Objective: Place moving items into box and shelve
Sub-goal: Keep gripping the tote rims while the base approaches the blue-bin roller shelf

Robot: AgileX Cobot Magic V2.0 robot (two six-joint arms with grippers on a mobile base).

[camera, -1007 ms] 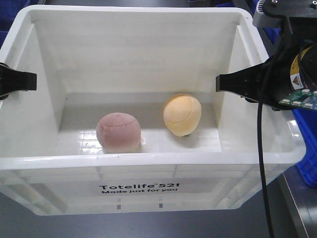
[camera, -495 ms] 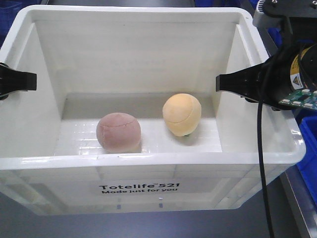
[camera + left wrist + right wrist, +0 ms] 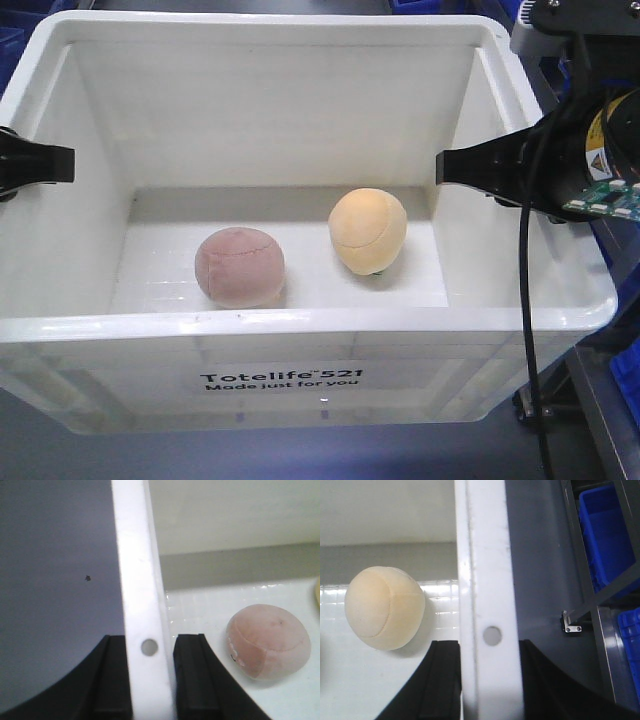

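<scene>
Blue bins (image 3: 605,530) are beside the white box (image 3: 300,330). Its side rims sit clamped in left gripper (image 3: 150,645) and right gripper (image 3: 490,650). A seamed pink ball (image 3: 239,267) and an egg-shaped yellow ball (image 3: 368,231) lie inside.

Blue bin (image 3: 607,535) top right, second blue bin (image 3: 631,645) lower right, both behind a grey metal frame (image 3: 600,597) with a small silver bracket (image 3: 571,626). Grey surface (image 3: 55,580) has one dark speck (image 3: 87,578).

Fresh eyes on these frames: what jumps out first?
The white tote fills the front view, with a pink ball and a yellow-orange ball lying apart on its floor, the pink one nearer the left wall. The left claw clamps the tote's left wall and the right claw clamps its right wall.
</scene>
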